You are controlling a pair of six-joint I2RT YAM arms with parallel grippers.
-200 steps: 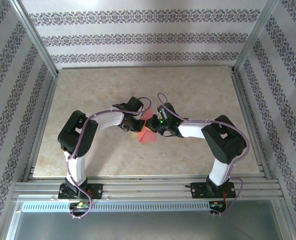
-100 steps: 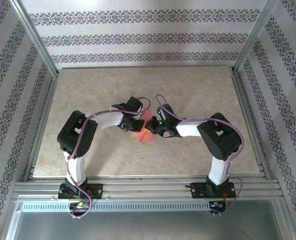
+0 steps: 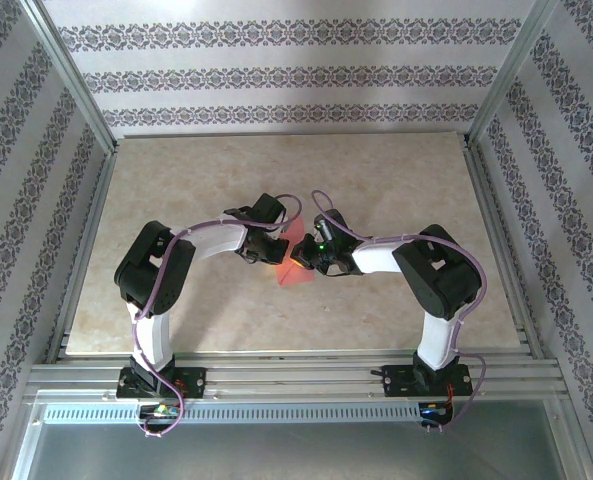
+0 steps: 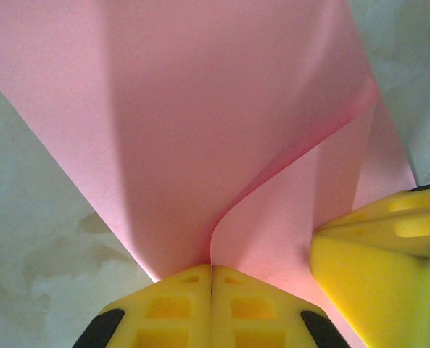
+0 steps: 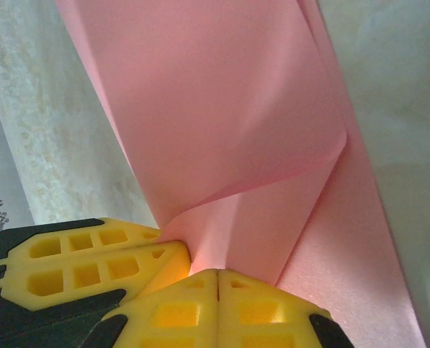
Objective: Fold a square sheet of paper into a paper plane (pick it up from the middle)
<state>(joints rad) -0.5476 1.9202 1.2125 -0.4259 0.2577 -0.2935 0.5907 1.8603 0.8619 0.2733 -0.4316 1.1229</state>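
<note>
Around you there is little but the marbled table (image 3: 176, 300), closed in by patterned walls (image 3: 276, 80) on three sides, metal corner posts (image 3: 71, 80), and a rail (image 3: 296, 375) along the near edge where both arm bases sit. A lilac cable (image 3: 288, 205) loops over each wrist.

What crowds the work is the arms themselves. They bend in towards each other and meet near the middle of the table, wrists almost nose to nose, with the pink sheet (image 3: 296, 272) between and just below them. From above, the wrists cover most of the sheet, and you see only a narrow pink piece towards the far edge and a wider one towards the near edge.

Your left gripper (image 4: 212, 279) has its yellow fingers pressed flat together, pinching the sheet at a curled fold. The paper fans up and away from the tips, one layer bowing over another. Just to its right, a yellow finger (image 4: 381, 246) of the other gripper comes in, touching the same paper.

Your right gripper (image 5: 218, 279) is likewise clamped with no gap, gripping the sheet where a layer curls round into a soft loop. The left gripper's fingers lie right beside it on the left, so the two pinch points are nearly touching.
</note>
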